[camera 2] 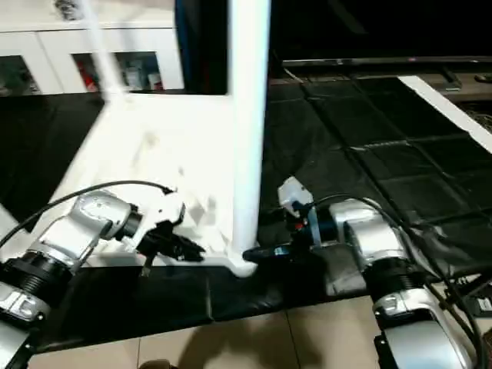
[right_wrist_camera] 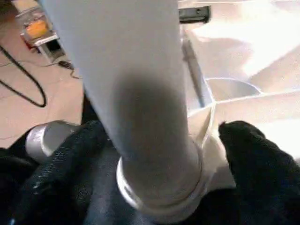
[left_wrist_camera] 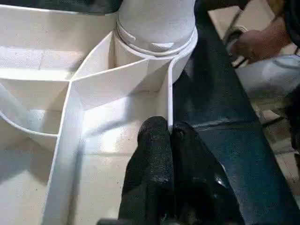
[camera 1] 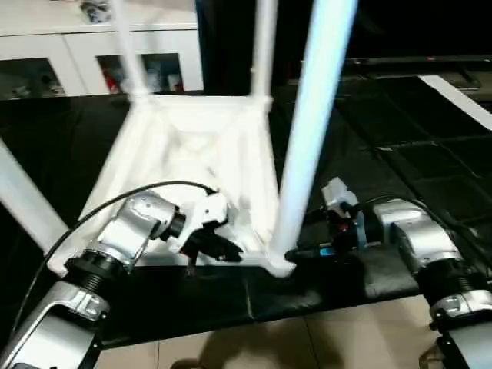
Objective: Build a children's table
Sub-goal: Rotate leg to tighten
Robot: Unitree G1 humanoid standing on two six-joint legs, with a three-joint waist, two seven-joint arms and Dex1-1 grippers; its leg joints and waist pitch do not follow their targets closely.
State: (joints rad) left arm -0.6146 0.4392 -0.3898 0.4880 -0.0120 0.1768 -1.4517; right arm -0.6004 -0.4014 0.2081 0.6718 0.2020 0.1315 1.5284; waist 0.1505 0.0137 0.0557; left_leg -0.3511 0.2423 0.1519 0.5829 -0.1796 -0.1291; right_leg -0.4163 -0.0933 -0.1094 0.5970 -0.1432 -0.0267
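The children's table lies upside down on a black mat, its ribbed white top (camera 1: 192, 146) facing up. Several white legs stand in its corner sockets. The near-right leg (camera 1: 307, 138) rises from its round socket (left_wrist_camera: 157, 33) at the front corner. My left gripper (camera 1: 227, 250) is shut on the top's thin rim wall (left_wrist_camera: 169, 101) just beside that socket. My right gripper (camera 1: 296, 254) is open at the foot of that leg. Its black fingers (right_wrist_camera: 253, 154) stand on either side of the leg (right_wrist_camera: 140, 93), apart from it.
A white cabinet with glass doors (camera 1: 92, 61) stands behind the table. The black mat (camera 1: 400, 154) stretches to the right, with tiled floor (camera 1: 307, 338) in front. A person's hand (left_wrist_camera: 253, 42) is beyond the mat edge. Cables (right_wrist_camera: 23, 89) lie on the floor.
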